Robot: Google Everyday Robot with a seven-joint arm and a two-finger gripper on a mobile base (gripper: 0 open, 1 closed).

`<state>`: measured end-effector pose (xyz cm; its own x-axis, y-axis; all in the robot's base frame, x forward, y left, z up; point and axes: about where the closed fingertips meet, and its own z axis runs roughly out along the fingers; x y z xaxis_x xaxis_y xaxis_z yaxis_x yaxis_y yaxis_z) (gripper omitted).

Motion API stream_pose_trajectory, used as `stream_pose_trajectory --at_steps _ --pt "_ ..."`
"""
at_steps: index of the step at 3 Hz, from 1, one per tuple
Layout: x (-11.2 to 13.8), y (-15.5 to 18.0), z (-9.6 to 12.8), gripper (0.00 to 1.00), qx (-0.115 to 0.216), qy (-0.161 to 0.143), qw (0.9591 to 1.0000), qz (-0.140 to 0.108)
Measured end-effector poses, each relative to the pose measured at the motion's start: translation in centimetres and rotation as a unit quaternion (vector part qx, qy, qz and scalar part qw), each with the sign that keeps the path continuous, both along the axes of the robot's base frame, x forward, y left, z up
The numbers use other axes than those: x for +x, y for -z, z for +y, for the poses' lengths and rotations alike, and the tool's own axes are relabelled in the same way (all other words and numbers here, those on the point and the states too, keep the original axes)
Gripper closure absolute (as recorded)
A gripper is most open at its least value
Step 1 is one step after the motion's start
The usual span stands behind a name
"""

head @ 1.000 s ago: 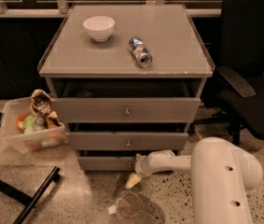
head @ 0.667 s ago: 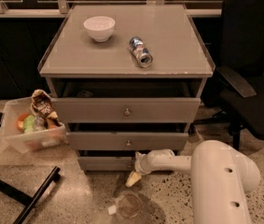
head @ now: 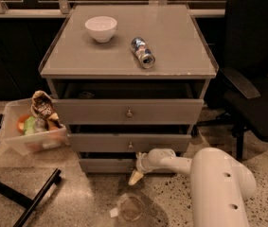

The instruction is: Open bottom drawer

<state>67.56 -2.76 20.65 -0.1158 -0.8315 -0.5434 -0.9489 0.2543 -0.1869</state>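
The bottom drawer (head: 104, 165) is the lowest of three grey drawers in a cabinet, and its front stands out slightly from the frame. My gripper (head: 136, 174) is at the middle of that front, where the knob shows just left of it. It reaches in from the right on a white arm (head: 218, 183). A cream tip of the gripper points down toward the floor.
The top drawer (head: 129, 111) and middle drawer (head: 129, 143) stand partly pulled out. A white bowl (head: 101, 28) and a can (head: 143, 52) lie on the cabinet top. A clear bin of snacks (head: 31, 129) sits at the left and a black office chair (head: 252, 84) at the right. A clear cup (head: 131, 207) lies on the floor.
The white arm has shifted slightly to the left. The gripper stays at the middle of the bottom drawer's front.
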Motion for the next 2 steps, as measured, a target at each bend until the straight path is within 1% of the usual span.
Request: stream_pose_trajectory --at_steps 1,2 --pt "0.5 2.7 -0.7 0.00 -0.025 0.008 0.9987 0.043" --pt "0.5 4.8 -2.6 0.00 -0.047 0.024 0.9947 0.088"
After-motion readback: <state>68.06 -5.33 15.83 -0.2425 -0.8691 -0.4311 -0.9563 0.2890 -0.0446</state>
